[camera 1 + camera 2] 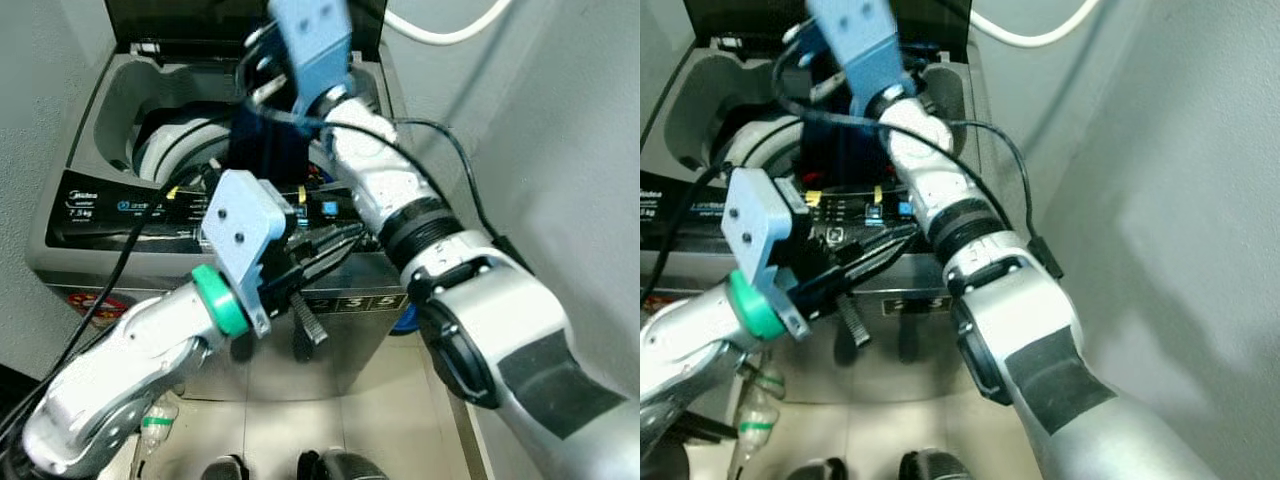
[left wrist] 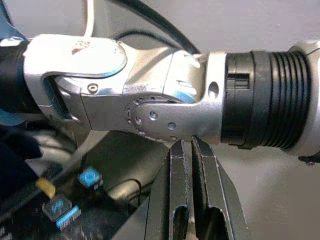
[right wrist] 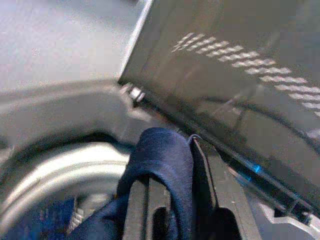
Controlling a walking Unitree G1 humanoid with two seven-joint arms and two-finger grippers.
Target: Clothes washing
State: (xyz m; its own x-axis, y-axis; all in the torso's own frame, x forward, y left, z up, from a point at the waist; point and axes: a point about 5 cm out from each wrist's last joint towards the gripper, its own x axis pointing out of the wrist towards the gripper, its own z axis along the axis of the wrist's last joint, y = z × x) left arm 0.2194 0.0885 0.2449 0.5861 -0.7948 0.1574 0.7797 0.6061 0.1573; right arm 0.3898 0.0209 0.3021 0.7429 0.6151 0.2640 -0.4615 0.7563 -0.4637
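Grey walls close in on a narrow corner where a top-loading washing machine (image 1: 110, 215) stands with its lid (image 3: 240, 75) raised, filling the upper left of the frame in the eye views. Over the open drum (image 1: 165, 140), near the top centre, the right end effector (image 3: 170, 200) is clamped on a dark blue garment (image 3: 162, 160) — the cloth is bunched between the two black fingers and hangs down toward the drum opening, above the machine's control panel (image 1: 150, 205). Lower in the frame, in front of the panel, the left end effector (image 2: 192, 165) points toward the right forearm (image 1: 395, 190), its fingers pressed together with nothing between them. A clear plastic bottle (image 1: 155, 425) with a green band stands on the floor at the lower left — beside the machine's base.
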